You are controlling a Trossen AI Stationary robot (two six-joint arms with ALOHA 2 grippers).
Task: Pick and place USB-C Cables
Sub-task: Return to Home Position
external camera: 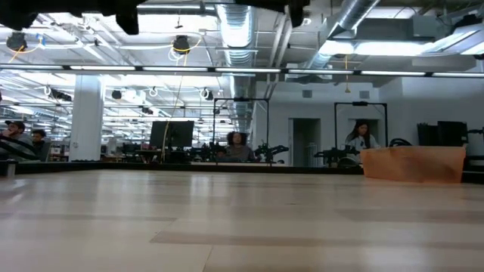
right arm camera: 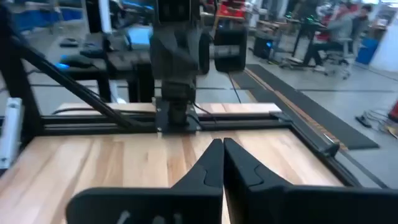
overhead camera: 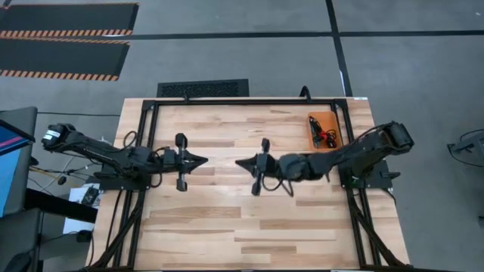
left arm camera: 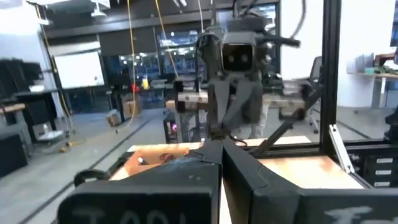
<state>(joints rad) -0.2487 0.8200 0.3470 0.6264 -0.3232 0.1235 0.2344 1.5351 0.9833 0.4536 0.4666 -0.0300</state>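
Observation:
The USB-C cables [overhead camera: 325, 136] lie bundled in the flat orange tray [overhead camera: 321, 121] at the table's far right; the tray [left arm camera: 144, 163] also shows in the left wrist view. My left gripper [overhead camera: 204, 159] hovers over the table's left half, shut and empty, pointing right. My right gripper [overhead camera: 240, 162] hovers near the table's middle, shut and empty, pointing left at the left gripper. Their tips face each other a short way apart. My shut left fingers [left arm camera: 221, 155] and shut right fingers [right arm camera: 219, 149] both hold nothing.
A black frame [overhead camera: 242, 102] runs along the table's far edge and down both sides. Bare wood [overhead camera: 242, 227] stretches across the near half. In the low view the tray [external camera: 413, 164] stands at the right, and people sit in the room beyond.

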